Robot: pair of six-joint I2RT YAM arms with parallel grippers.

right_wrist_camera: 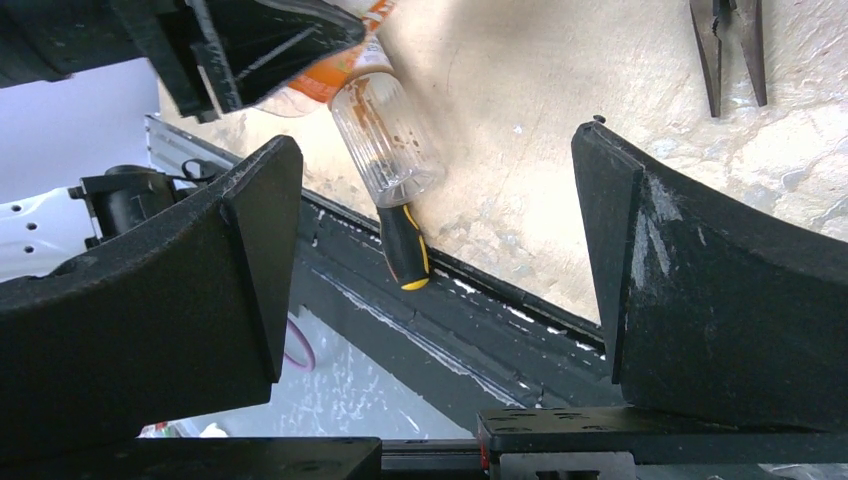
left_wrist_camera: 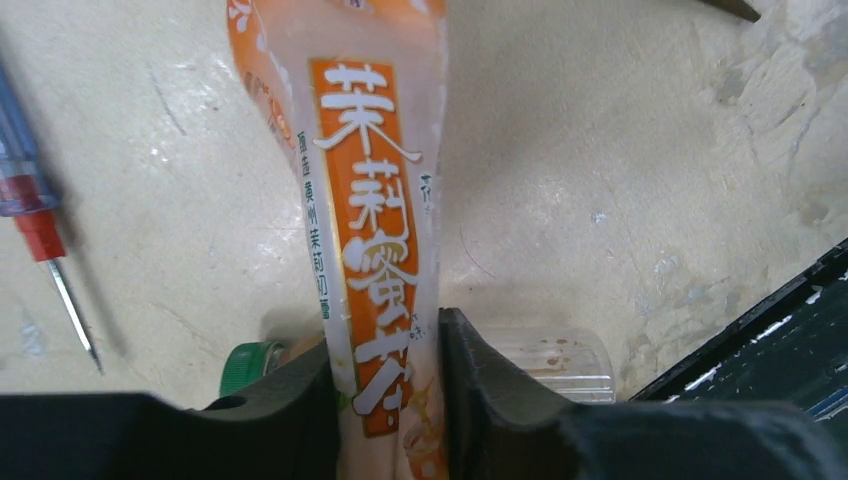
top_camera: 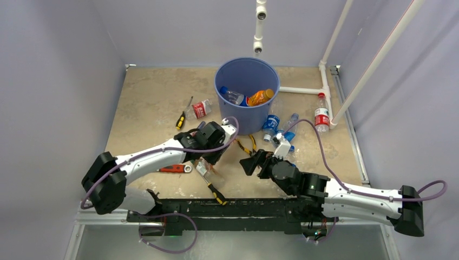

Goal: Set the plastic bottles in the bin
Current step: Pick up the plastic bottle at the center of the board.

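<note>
The orange-labelled bottle (left_wrist_camera: 375, 230) is clamped between the jaws of the left gripper (left_wrist_camera: 385, 350), low over the table's front strip.

Under it, a separate clear bottle on the table points toward the black rail (top_camera: 227, 208) along the near edge, just over the yellow-and-black screwdriver (top_camera: 216, 192). The bin (top_camera: 247, 92) stands upright at the far middle of the table (top_camera: 146, 92), well apart from that bottle, with two bottles lying inside. The right gripper (top_camera: 253, 161) hangs close beside the left gripper, jaws spread wide with nothing between them. The pliers (top_camera: 246, 145) lie between the grippers and the bin's foot. The blue-labelled bottles (top_camera: 270, 125) crowd the bin's right side, a red-labelled bottle (top_camera: 201, 108) lies to its left, and a red-capped bottle (top_camera: 322, 115) lies by the white pipe (top_camera: 325, 81).
</note>
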